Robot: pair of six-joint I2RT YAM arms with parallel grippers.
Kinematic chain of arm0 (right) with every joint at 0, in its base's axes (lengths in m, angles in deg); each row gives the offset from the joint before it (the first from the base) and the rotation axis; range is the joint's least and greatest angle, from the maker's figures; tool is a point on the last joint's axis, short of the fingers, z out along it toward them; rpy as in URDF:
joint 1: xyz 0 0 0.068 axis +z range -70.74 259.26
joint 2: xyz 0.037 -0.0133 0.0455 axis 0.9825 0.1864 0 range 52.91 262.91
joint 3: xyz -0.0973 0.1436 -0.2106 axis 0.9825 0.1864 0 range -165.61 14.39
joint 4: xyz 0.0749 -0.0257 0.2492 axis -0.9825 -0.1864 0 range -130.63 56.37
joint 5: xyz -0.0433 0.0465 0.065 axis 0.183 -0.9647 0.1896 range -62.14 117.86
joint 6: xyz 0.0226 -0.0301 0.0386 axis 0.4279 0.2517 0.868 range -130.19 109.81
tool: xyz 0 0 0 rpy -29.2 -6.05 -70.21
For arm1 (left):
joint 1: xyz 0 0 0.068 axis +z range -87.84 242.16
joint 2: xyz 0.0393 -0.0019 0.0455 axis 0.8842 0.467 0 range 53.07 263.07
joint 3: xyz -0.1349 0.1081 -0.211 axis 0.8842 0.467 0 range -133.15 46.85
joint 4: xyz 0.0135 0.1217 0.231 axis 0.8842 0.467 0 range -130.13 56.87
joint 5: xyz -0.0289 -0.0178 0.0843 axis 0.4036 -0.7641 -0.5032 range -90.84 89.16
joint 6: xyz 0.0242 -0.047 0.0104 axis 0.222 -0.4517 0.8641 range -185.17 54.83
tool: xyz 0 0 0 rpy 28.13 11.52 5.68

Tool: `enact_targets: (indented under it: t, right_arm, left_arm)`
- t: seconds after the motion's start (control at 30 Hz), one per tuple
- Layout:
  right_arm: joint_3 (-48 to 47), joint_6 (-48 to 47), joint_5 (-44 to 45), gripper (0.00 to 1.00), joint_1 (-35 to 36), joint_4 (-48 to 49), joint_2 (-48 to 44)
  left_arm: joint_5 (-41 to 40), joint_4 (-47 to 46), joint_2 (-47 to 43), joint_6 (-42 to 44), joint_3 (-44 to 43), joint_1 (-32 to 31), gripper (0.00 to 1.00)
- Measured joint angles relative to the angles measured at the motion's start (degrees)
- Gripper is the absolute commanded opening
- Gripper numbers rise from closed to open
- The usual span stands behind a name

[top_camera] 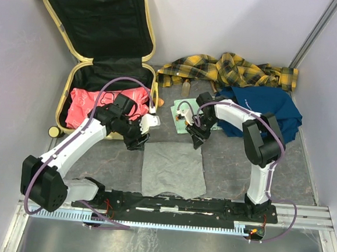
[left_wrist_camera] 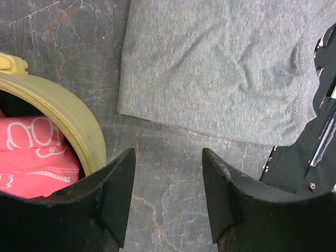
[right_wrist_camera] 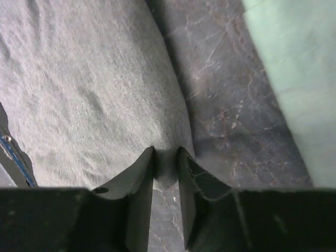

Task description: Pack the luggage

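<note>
My right jaws are pressing almost together, pinching the 1 o'clock corner of the folded gray shirt (top_camera: 173, 168), which is lying at 6 o'clock on the worktop (top_camera: 230, 160). My left jaws are hanging spread and holding nothing over bare worktop off the shirt's 11 o'clock corner. The luggage (top_camera: 101, 18) is lying open at 10 to 11 o'clock, rim just beside my left jaws, lid leaning on the wall, a pink bagged item (top_camera: 88, 105) sitting in the lower half.

Risks as I'm judging them:
- The right pinch is catching only the edge, so the knit could be slipping out on a lift.
- It may be gripping the top layer alone, so the fold would be opening.
- With one corner held, the shirt would be dangling and snagging on the luggage rim.
- The green packet (top_camera: 181, 116) at 12 o'clock of the shirt could be getting swept along.
</note>
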Motion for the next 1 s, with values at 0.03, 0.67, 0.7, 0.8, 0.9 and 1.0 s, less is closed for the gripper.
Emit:
enact_targets:
  t: [0.03,0.67,0.7,0.8,0.9,1.0]
  right_arm:
    - [0.1,-1.6,0.1,0.2,-0.2,-0.8,0.0]
    - [6.7,-19.7,3.5,0.07,-10.1,-5.7,-9.6]
    - [6.7,-20.3,3.5,0.07,-10.4,-5.6,-9.8]
    - [7.0,-21.9,3.5,0.05,-11.0,-5.0,-10.6]
    - [7.3,-22.6,3.5,0.05,-11.4,-4.4,-10.9]
    - [7.6,-22.8,3.5,0.05,-11.5,-4.0,-10.9]
  left_arm:
    - [0.0,-0.1,-0.2,0.0,0.2,-0.1,0.58]
    - [4.4,-13.3,24.0,-5.7,-14.4,-7.1,0.52]
    - [4.5,-13.9,25.9,-5.8,-15.9,-7.1,0.52]
    - [4.4,-14.4,31.0,-5.8,-19.3,-7.0,0.53]
    - [4.3,-14.3,35.4,-5.8,-21.2,-7.0,0.55]
    - [4.2,-14.0,38.5,-5.7,-22.0,-6.9,0.57]
